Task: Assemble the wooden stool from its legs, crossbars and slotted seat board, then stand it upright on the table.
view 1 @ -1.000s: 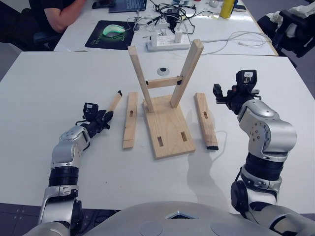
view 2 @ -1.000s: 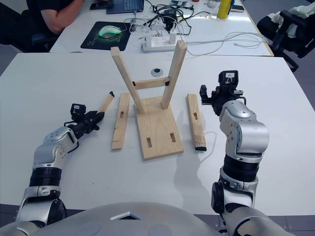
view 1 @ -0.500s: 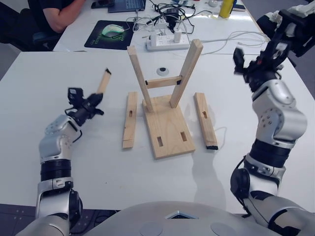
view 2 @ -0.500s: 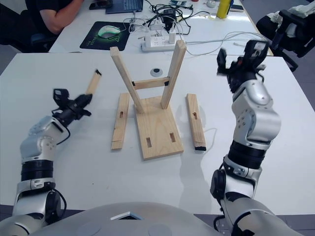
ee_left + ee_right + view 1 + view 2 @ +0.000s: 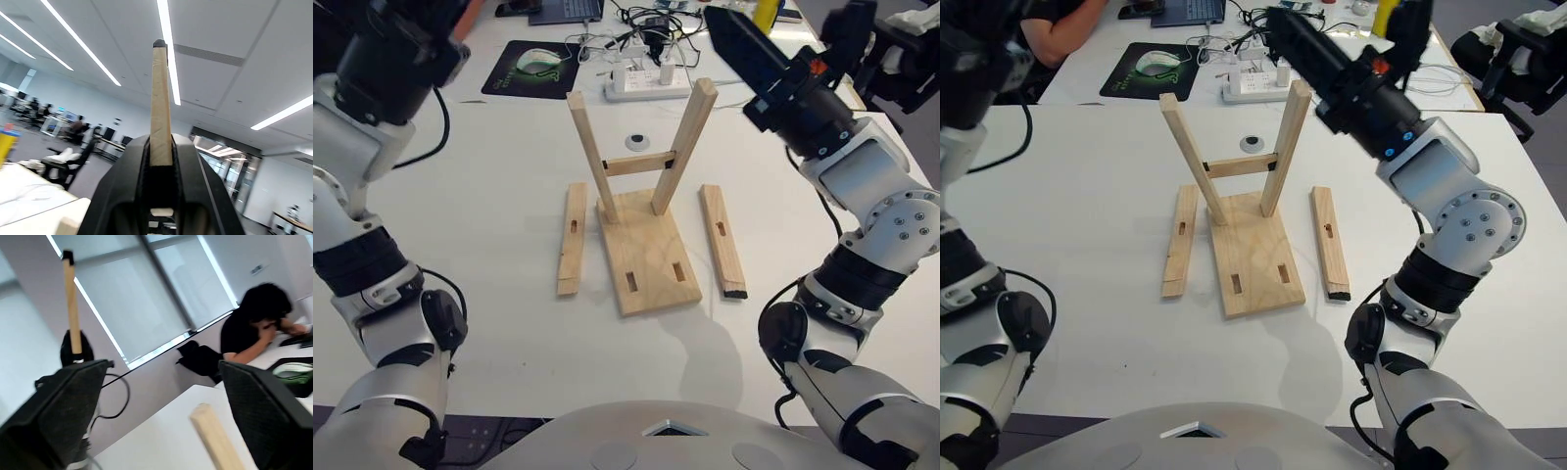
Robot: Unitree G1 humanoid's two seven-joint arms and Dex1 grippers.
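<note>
The slotted seat board (image 5: 644, 253) lies flat mid-table. Two legs (image 5: 687, 142) stand in it, joined by a crossbar (image 5: 640, 164). One loose leg (image 5: 573, 235) lies to its left and another (image 5: 722, 238) to its right. My left arm is raised high at the left. In the left wrist view, my left gripper (image 5: 160, 147) is shut on a second crossbar (image 5: 160, 103) that points at the ceiling. My right gripper (image 5: 795, 41) is held high above the table's far right, open and holding nothing. The top of a standing leg (image 5: 215, 440) shows between its fingers.
A small grey disc (image 5: 637, 142) sits behind the stool. On the far table are a power strip (image 5: 646, 83) with cables, a mouse pad (image 5: 533, 67) and a yellow bottle (image 5: 764, 15). Bare tabletop lies left and right of the loose legs.
My left arm lifted the crossbar off the table and swung it high. My right arm also rose from beside the right loose leg to high over the far table.
</note>
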